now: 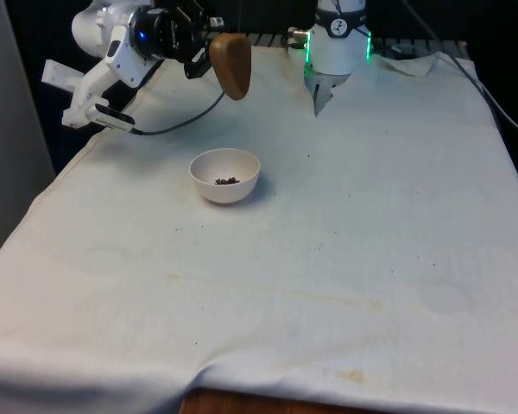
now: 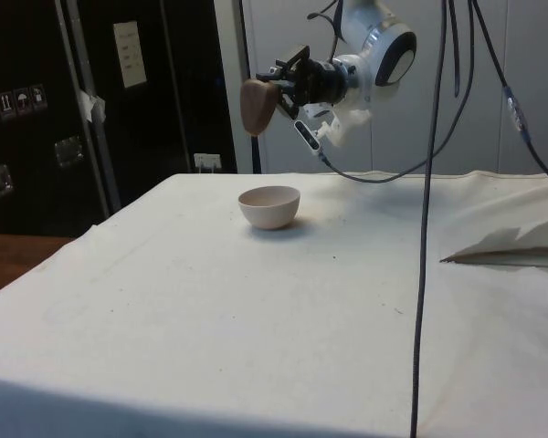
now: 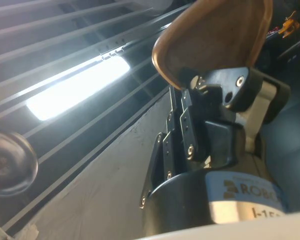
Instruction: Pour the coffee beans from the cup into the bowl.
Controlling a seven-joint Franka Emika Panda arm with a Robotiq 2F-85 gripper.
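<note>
Gripper (image 1: 209,45) clamped on brown cup (image 1: 231,65), held tipped in the air above and behind the white bowl (image 1: 225,175). Coffee beans (image 1: 227,180) sit in the bowl on the tablecloth (image 1: 345,259).

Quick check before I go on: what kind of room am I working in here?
Probably a lab or workshop test bench, not a kitchen: a white cloth covers the table, dark cabinets with stuck-on labels stand beside it, and loose black cables hang across the side view.
</note>
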